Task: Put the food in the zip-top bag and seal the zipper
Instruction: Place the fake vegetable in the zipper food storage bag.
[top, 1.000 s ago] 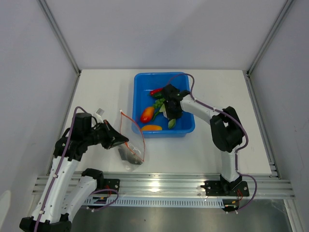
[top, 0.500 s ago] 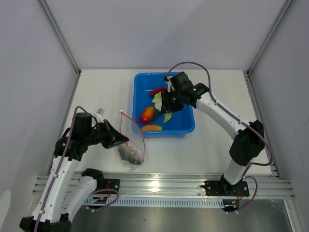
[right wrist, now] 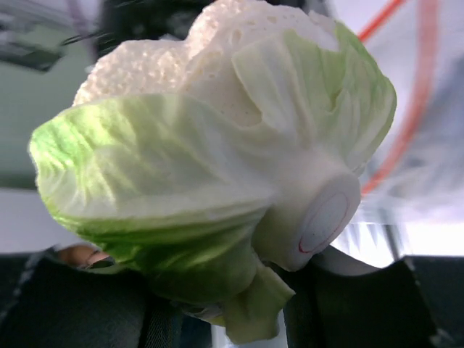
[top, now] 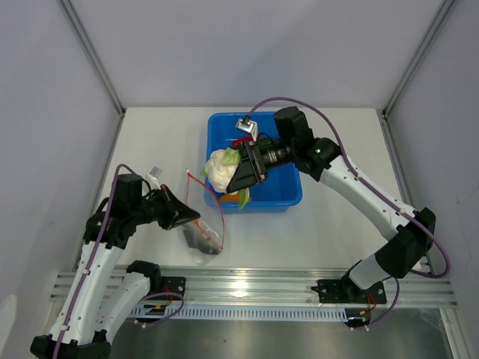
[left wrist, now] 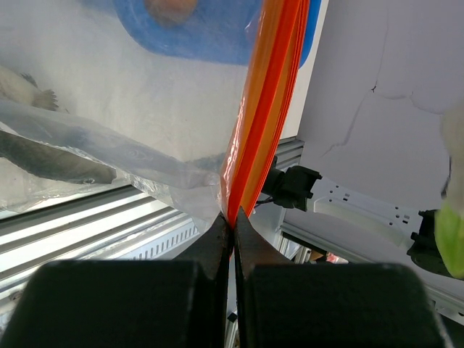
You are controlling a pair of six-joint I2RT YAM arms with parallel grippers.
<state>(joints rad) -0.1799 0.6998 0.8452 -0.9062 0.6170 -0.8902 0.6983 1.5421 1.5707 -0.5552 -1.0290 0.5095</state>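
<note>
Bright, even light in the top view, faint shadows on the table (top: pixel 150 142) and glare along the metal rail (top: pixel 247 288). Sharp on the cauliflower (right wrist: pixel 217 167), blurred behind; backlit and glowing at the zipper (left wrist: pixel 264 109), dark and unfocused below.

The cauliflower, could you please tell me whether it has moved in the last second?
Yes. The cauliflower, in the right gripper, moved left, from inside the blue bin to above its left rim.

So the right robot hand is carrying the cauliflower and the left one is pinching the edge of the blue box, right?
Almost. The left gripper is pinching the orange zipper of the zip-top bag, not the blue box; the left wrist view shows it. The right gripper does carry the cauliflower.
</note>
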